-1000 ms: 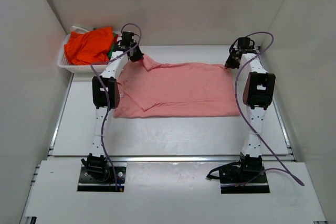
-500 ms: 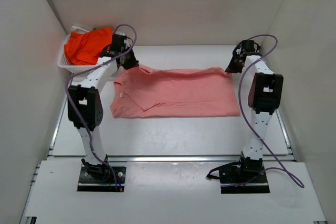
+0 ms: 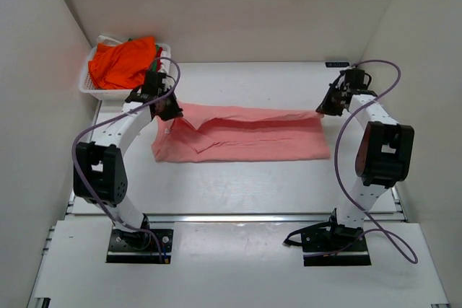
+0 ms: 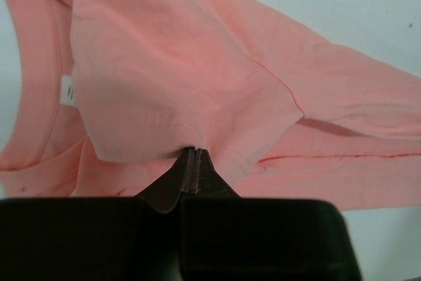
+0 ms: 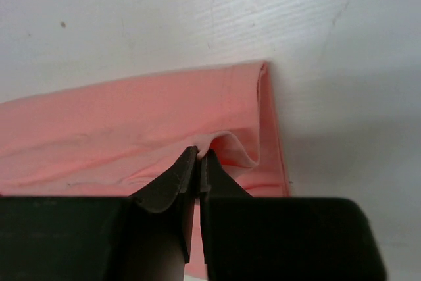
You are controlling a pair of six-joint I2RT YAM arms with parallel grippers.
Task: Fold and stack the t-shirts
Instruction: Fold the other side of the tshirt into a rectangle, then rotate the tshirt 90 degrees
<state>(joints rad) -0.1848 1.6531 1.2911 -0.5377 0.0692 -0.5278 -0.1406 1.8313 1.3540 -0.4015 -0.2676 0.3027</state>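
Observation:
The salmon-pink t-shirt (image 3: 245, 135) lies across the middle of the table, its far edge lifted and partly folded toward the near side. My left gripper (image 3: 170, 110) is shut on the shirt's far left edge; in the left wrist view the cloth (image 4: 177, 83) hangs from the closed fingertips (image 4: 191, 153). My right gripper (image 3: 321, 110) is shut on the shirt's far right corner, seen pinched in the right wrist view (image 5: 200, 156). The bright orange t-shirt (image 3: 123, 63), with a bit of green cloth (image 3: 156, 53) beside it, lies in the basket.
A white slotted plastic basket (image 3: 94, 90) stands at the far left corner against the left wall. White walls enclose the table on the left, right and back. A small dark item (image 3: 336, 64) lies at the far right edge.
Both grippers have moved toward the near side, pulling the shirt's far edge with them. The shirt now looks narrower front to back, with a fold forming along its upper half.

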